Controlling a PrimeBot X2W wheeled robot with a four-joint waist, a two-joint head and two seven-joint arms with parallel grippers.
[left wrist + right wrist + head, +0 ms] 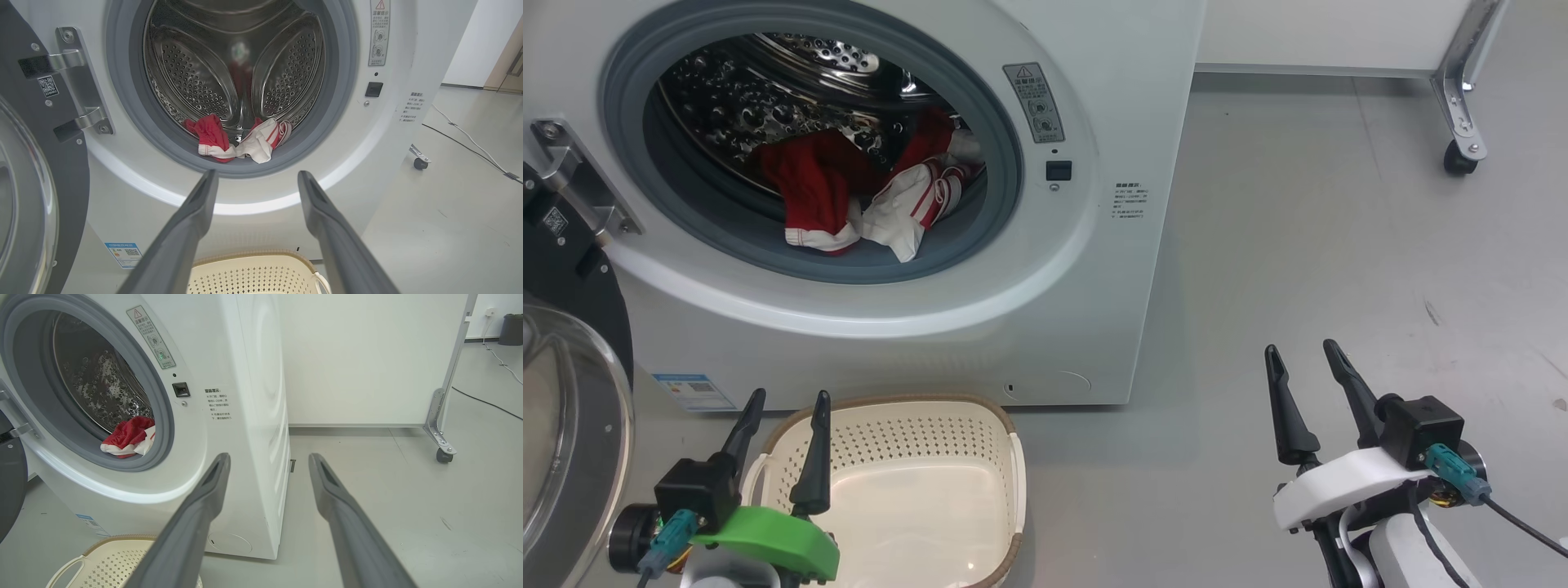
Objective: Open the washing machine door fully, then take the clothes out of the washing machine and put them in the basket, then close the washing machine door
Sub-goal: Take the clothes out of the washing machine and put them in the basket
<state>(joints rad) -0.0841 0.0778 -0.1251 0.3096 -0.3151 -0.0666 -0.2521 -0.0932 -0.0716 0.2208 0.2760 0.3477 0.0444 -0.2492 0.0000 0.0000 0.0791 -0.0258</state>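
One crumpled heap of red, white-panelled clothes [809, 184] lies low in the drum [727, 106]; both jaws spread, empty.

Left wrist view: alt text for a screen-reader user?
Bright red and white fabric clothes lie at the front lip of the perforated steel drum of a big white front-loading washing machine, its round black-rimmed glass door swung open at left. The open left hand points toward them above a cream perforated plastic basket.
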